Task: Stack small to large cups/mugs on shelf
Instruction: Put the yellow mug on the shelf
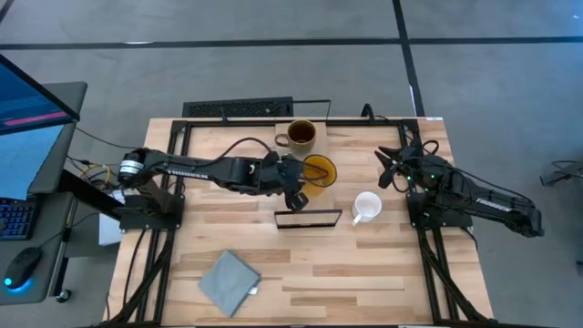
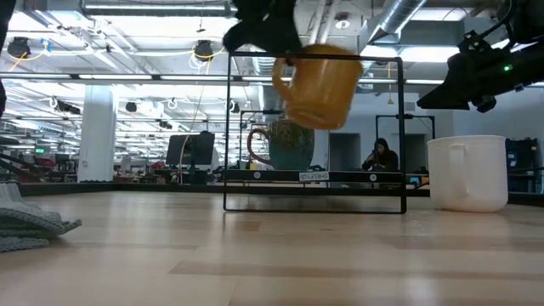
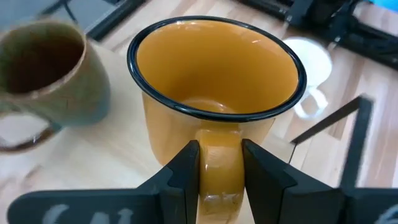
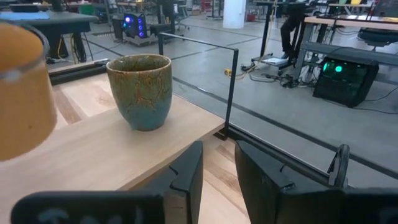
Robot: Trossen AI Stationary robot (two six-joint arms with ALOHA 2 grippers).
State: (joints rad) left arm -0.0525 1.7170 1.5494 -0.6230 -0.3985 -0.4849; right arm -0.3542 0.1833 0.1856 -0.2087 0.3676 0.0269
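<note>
Yellow-orange mug [image 3: 214,93], empty, gripped by left tool [image 3: 219,171].

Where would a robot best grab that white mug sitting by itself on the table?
Probably the white mug is best taken by its handle, which sticks out toward the table's near edge in the high view. It stands upright with open table around it, so coming down from above with fingers straddling the handle looks easiest.

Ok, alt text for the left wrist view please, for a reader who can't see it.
The left gripper pinches the handle of a yellow mug, seen from above with its dark rim and empty inside. A brown-green mug stands beside it on a pale wooden shelf, and a white mug sits farther off on the table.
</note>
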